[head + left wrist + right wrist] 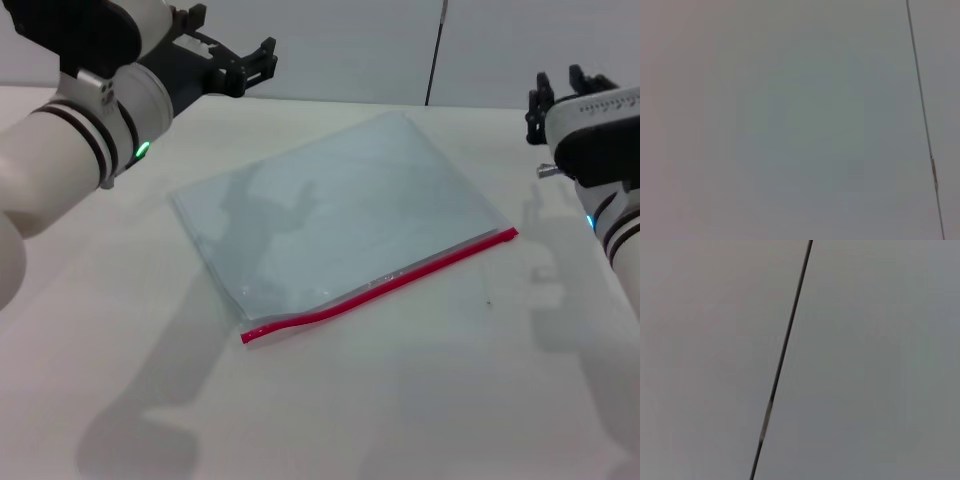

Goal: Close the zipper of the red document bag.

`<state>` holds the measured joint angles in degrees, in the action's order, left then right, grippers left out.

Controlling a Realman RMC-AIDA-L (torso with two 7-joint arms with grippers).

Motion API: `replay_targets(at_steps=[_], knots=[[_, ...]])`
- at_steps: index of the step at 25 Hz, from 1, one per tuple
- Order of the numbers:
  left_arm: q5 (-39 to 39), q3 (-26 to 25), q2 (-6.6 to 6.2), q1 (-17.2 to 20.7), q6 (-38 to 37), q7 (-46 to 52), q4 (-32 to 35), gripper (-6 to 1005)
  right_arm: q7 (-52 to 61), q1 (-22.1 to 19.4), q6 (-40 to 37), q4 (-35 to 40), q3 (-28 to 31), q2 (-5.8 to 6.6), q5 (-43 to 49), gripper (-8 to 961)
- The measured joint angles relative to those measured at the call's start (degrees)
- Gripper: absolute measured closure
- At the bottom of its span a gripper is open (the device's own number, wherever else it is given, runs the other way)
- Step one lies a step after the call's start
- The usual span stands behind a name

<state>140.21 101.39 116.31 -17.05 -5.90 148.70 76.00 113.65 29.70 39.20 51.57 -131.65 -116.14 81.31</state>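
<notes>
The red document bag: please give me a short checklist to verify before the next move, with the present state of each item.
1. Red document bag lies flat on the table: ok.
2. Zipper fully in the head view, nothing covering it: ok.
3. Zipper slider position: cannot tell.
4. Left tool raised beyond the bag's far left corner, not touching it: ok.
5. Right tool raised off to the bag's right, not touching it: ok.
6. Wrist views show the bag: not ok, only a blank wall with a dark line.
</notes>
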Motion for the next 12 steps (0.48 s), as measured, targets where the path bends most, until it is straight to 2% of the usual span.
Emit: replay_targets(at_steps=[4, 7, 12], knots=[[0.0, 0.1, -0.01, 0.2, 2.0, 0.0, -0.1, 107, 2.0, -0.6, 7.9, 1.1, -5.6, -0.16, 0.9, 640], [0.0, 0.6, -0.02, 1.1, 5.8, 0.0, -1.1, 97, 9.0, -0.6, 13.5, 0.8, -10.4, 0.10, 1.9, 640], [-0.3, 2.1, 0.05, 1.9, 14.0, 0.3, -5.2, 97, 18.3, -1.4, 16.0, -0.6, -13.7, 0.09, 5.0, 641]])
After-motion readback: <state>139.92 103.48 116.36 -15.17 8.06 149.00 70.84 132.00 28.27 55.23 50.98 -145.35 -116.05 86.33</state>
